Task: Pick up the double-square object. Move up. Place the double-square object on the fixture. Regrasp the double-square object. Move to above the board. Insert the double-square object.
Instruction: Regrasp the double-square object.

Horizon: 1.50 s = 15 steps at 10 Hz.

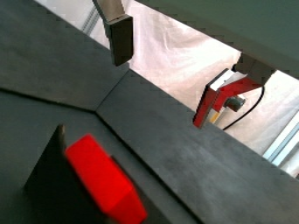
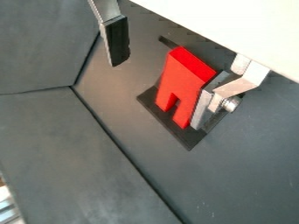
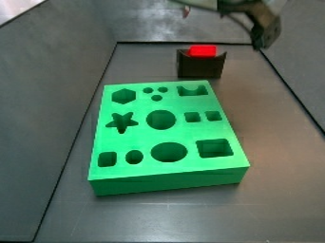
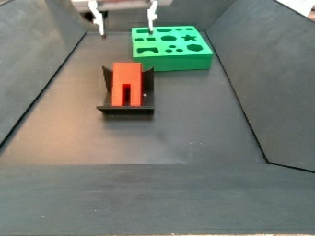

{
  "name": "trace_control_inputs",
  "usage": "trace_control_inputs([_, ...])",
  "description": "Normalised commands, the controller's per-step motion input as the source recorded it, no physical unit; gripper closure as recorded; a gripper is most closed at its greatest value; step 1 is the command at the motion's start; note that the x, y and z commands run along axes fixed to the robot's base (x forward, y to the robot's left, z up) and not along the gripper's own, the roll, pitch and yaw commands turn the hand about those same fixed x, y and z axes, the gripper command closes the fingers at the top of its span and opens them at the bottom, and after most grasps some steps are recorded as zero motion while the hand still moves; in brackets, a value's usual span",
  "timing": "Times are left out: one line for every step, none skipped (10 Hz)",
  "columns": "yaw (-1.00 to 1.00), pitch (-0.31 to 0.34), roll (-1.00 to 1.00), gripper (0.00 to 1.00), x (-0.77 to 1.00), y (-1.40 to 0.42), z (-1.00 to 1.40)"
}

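Dark matte grey floor with sloping dark walls on each side, forming a trough-like enclosure; pale backdrop beyond the rim in a wrist view. The board (image 3: 168, 135) lies flat on the floor, holes facing up. The fixture (image 4: 125, 96) stands on the floor, near the board but apart from it. The double-square object (image 4: 125, 83) rests on the fixture, unheld. The gripper (image 4: 122, 18) hangs above the floor over the fixture's far end, jaws spread wide, nothing between its fingers (image 2: 115, 39).
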Motion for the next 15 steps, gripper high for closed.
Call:
trace_control_inputs([0.01, -0.079, 0.09, 0.0, 0.08, 0.04, -1.0])
trace_control_inputs([0.0, -0.067, 0.07, 0.0, 0.08, 0.04, -1.0])
trace_control_inputs([-0.01, -0.054, 0.06, 0.0, 0.09, 0.03, -1.0])
trace_control_inputs([-0.02, -0.03, 0.06, 0.0, 0.1, 0.02, -1.0])
trace_control_inputs([-0.02, -0.012, 0.05, 0.0, 0.11, 0.02, -0.96])
trace_control_inputs([-0.01, 0.006, 0.05, 0.0, 0.1, 0.01, -0.77])
trace_control_inputs([0.01, 0.011, 0.05, 0.0, 0.09, 0.0, -0.63])
trace_control_inputs([0.01, 0.016, 0.05, 0.0, 0.08, 0.0, -0.53])
trace_control_inputs([0.03, 0.021, 0.05, 0.0, 0.08, 0.0, -0.35])
trace_control_inputs([0.04, 0.028, 0.05, 0.0, 0.07, -0.01, -0.23])
trace_control_inputs([0.05, 0.022, 0.05, 0.0, 0.02, -0.04, -0.17])
trace_control_inputs([0.05, 0.022, 0.05, 0.0, 0.02, -0.03, -0.17])
trace_control_inputs([0.05, 0.022, 0.05, 0.0, 0.02, -0.03, -0.17])
trace_control_inputs([0.05, 0.022, 0.05, 0.0, 0.02, -0.03, -0.17])
trace_control_inputs([0.0, 0.0, 0.0, 1.0, 0.0, 0.0, -0.5])
